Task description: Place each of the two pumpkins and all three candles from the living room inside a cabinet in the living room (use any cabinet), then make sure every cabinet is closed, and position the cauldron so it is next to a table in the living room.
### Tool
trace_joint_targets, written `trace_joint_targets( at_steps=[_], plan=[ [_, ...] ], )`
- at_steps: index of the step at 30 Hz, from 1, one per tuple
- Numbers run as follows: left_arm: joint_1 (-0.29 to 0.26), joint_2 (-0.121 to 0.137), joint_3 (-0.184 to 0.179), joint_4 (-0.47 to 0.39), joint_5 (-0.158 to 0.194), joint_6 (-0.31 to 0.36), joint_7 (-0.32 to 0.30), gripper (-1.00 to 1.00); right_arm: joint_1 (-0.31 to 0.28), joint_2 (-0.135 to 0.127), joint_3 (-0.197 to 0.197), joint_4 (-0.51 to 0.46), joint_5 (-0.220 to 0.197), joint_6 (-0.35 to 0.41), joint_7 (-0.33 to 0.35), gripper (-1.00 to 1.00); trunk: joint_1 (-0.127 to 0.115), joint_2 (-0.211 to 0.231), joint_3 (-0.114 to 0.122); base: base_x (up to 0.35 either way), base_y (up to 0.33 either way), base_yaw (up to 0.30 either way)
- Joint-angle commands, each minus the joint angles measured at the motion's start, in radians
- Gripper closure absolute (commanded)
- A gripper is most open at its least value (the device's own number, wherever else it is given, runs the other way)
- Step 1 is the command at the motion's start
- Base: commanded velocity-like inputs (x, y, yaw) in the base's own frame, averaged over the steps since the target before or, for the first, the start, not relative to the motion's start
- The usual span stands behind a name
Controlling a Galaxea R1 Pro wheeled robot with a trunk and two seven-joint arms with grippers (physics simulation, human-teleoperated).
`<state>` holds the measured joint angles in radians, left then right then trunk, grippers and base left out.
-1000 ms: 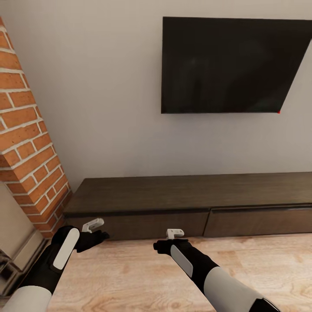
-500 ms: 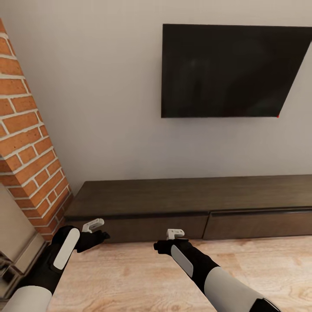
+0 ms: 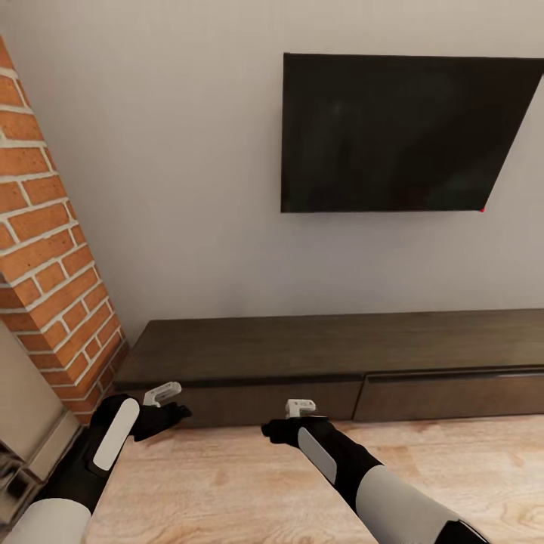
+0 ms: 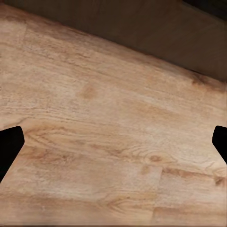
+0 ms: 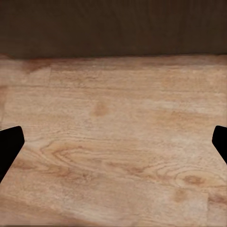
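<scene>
Slightly shifted whole view since a second ago: the TV sits lower in frame, so that's the camera moving, not the room. Only real change is the right gripper (image 3: 301, 409) nudging a bit toward the left of the frame. It's empty and its fingertips (image 5: 10, 144) sit wide apart at the wrist view's edges; left gripper (image 3: 162, 394) likewise spread and empty, both over bare wood floor (image 3: 249, 483).

Just beyond them, across the lower middle, the cabinet (image 3: 332, 351) has its drawer fronts shut. No pumpkins, candles or cauldron around, so I'd guess it's just lining up. Brick column (image 3: 45, 249) at left, TV (image 3: 393, 132) upper right; nothing's blocking.
</scene>
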<state>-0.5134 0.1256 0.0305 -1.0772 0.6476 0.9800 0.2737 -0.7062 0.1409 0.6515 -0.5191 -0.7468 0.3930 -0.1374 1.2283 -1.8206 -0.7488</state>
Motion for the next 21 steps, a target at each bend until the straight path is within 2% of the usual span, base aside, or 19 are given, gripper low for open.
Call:
trace_joint_targets(
  at_steps=[1, 5, 7, 12, 19, 21],
  plan=[
    [0.005, -0.006, 0.006, 0.005, 0.005, -0.003, 0.003, -1.00, -0.007, 0.005, 0.012, 0.004, -0.016, -0.004, -0.004, -1.00, 0.000, 0.000, -0.001, 0.000, 0.000, 0.000],
    [0.028, 0.001, 0.004, 0.027, -0.020, -0.025, -0.019, -1.00, -0.020, 0.005, 0.019, 0.026, -0.009, -0.026, -0.006, -1.00, 0.000, 0.000, -0.001, 0.000, 0.000, 0.000],
    [0.039, 0.013, 0.002, 0.039, -0.027, -0.036, -0.030, -1.00, -0.012, 0.002, 0.007, 0.038, -0.004, -0.038, -0.009, -1.00, -0.008, 0.014, 0.005, 0.000, 0.000, 0.000],
    [0.067, 0.037, -0.005, 0.010, -0.001, -0.063, -0.058, -1.00, -0.006, 0.000, -0.003, 0.009, -0.001, -0.009, -0.011, -1.00, -0.027, 0.049, 0.021, 0.000, 0.000, 0.000],
    [0.106, 0.041, -0.006, -0.029, 0.040, -0.103, -0.098, -1.00, -0.006, -0.001, -0.004, -0.030, -0.001, 0.022, -0.010, -1.00, -0.054, 0.098, 0.043, 0.000, 0.000, 0.000],
    [0.117, 0.041, -0.006, -0.040, 0.035, -0.114, -0.109, -1.00, -0.006, -0.001, -0.004, -0.033, -0.003, 0.022, -0.011, -1.00, -0.061, 0.112, 0.049, 0.000, 0.000, 0.000]
  ],
)
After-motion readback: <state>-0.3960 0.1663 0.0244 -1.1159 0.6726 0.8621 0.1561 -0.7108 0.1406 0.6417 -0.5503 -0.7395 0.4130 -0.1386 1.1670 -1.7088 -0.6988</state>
